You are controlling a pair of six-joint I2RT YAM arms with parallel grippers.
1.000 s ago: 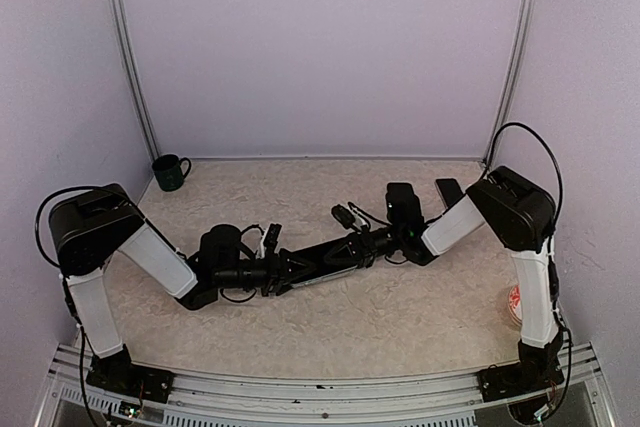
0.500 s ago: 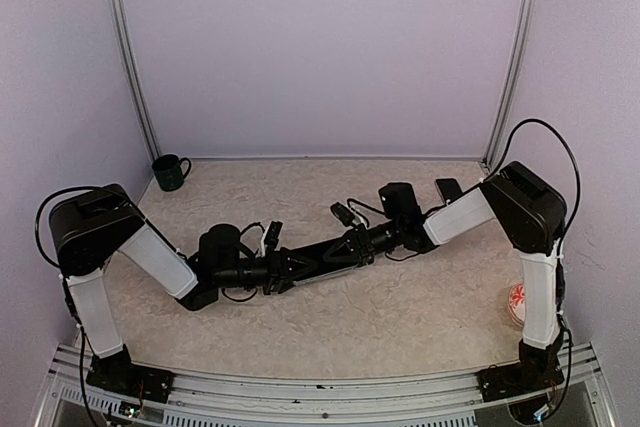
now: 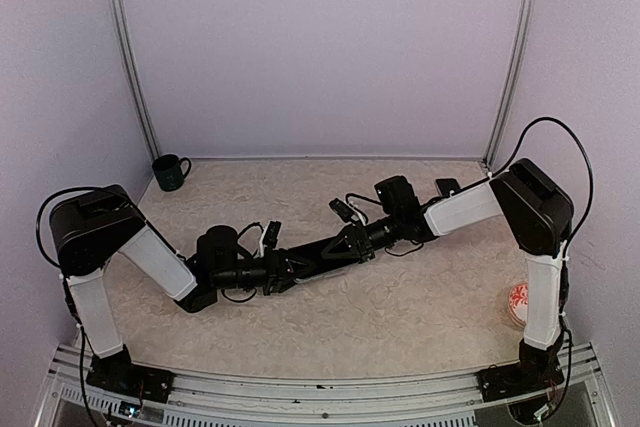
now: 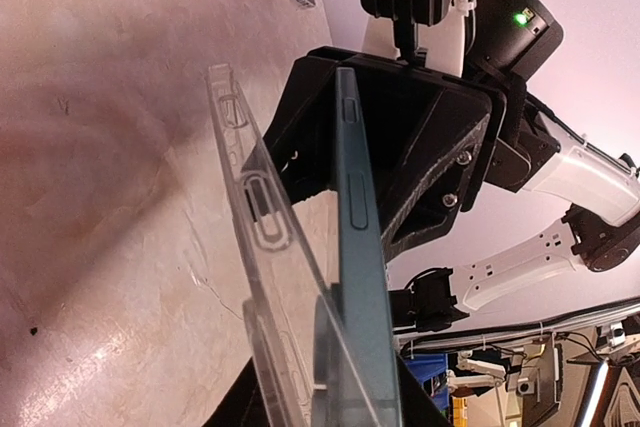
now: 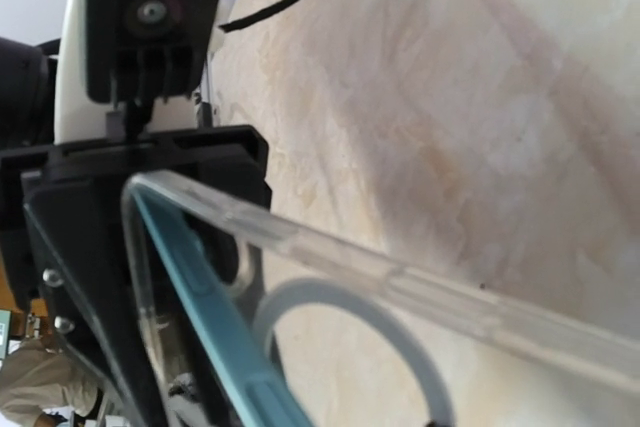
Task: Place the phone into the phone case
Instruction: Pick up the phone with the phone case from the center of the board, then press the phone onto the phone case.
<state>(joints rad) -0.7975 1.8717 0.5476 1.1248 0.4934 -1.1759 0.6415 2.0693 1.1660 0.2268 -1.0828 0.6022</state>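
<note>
Top view: phone point(image 3: 318, 256) sits mid-counter point(image 3: 400, 327), bridged between left claw point(image 3: 283, 270) and right claw point(image 3: 352, 243).
Left wrist: left claw clamps the phone's near end together with the clear phone case point(image 4: 250, 217), which splays away farther out.
Right wrist: I cannot tell that claw's spread.
I judge the phone rigid and slick, the case flexible; grip by the edges.
</note>
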